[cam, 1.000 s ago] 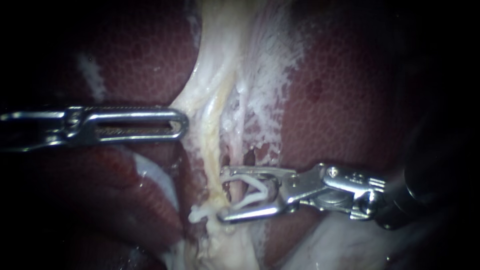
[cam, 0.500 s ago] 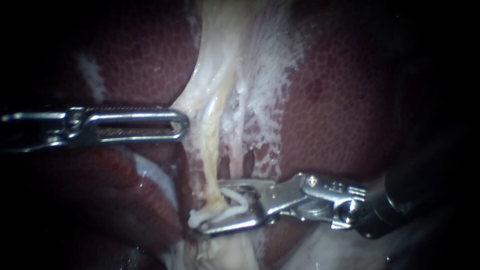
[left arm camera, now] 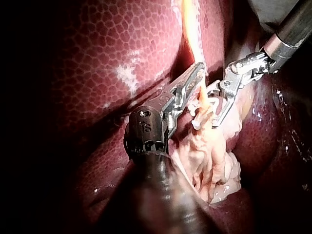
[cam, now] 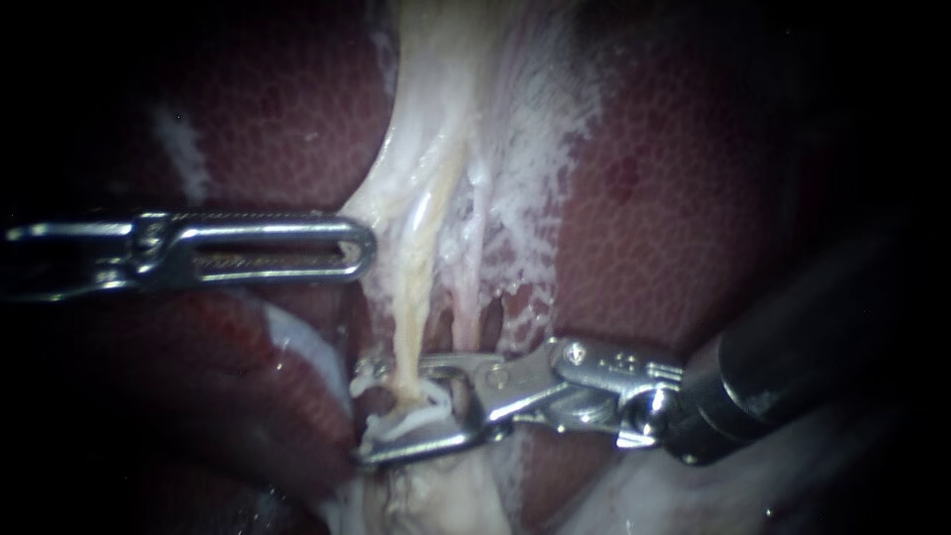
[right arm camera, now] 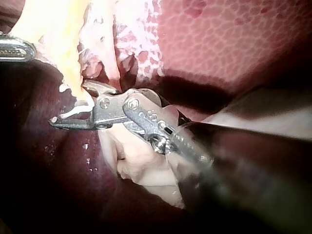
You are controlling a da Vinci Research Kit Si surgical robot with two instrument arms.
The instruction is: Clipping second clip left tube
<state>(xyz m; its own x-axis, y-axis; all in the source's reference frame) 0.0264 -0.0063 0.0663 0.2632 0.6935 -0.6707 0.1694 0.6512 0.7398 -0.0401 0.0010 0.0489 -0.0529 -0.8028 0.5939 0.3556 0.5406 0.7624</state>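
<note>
- My left instrument (cam: 365, 248) comes in from 9 o'clock in the endoscope view and lies level, with its tip just short of the centre.
- Its jaws are pressed together on the edge of the pale tissue (cam: 446, 119), which bows out toward the tip.
- The pale tissue runs down from 12 o'clock as a broad sheet over the dark red liver (cam: 674, 198) and narrows as it descends.
- The left tube (cam: 411, 297) is the yellowish strand that drops from the sheet toward 6 o'clock, just past the tip of my left instrument.
- A thinner pink strand (cam: 466, 317) runs beside the left tube on its 3 o'clock side.
- My right instrument (cam: 371, 411) enters from 4 o'clock, and its tips point toward 9 o'clock, low in the view.
- Its jaws stand apart, one on each side of a white clip (cam: 406, 424) that they hold between them.
- The left tube passes down between those jaws and into the clip, at about 7 o'clock from the centre.
- In the right wrist view the yellowish tube meets the clip between the jaws, close to their base.
- Below the jaws the tube runs into a lump of crumpled pale tissue at 6 o'clock.
- The two instruments are apart, with the left tube between their tips.
</note>
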